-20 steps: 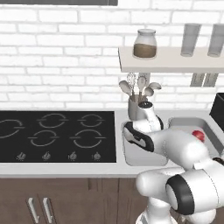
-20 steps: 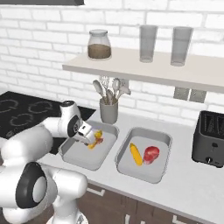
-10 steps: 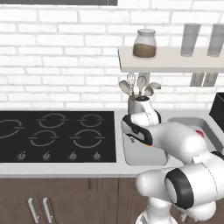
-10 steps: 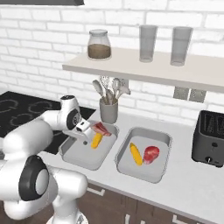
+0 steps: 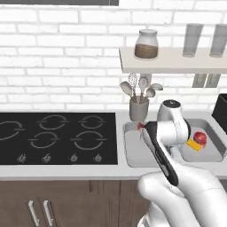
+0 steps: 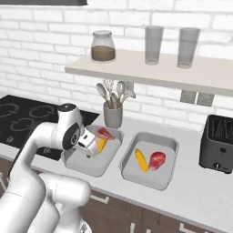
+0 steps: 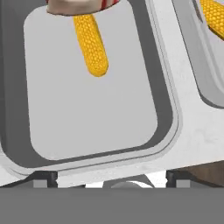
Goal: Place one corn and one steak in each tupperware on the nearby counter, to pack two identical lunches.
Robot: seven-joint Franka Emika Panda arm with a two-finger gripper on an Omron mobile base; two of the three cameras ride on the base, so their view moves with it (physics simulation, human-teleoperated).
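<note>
The gripper (image 6: 87, 146) hangs over the left tray (image 6: 77, 161) with its jaws spread wide and nothing between them. In that tray a corn cob (image 7: 91, 43) lies with one end touching a flat red steak (image 6: 104, 133) at the far side. The right tray (image 6: 170, 175) holds a second cob (image 6: 141, 159) beside a round pink-red chunk of meat (image 6: 157, 159). Both trays sit side by side on the pale counter (image 6: 200, 195), near a grey utensil pot (image 6: 113, 116) and a black toaster (image 6: 219, 143).
</note>
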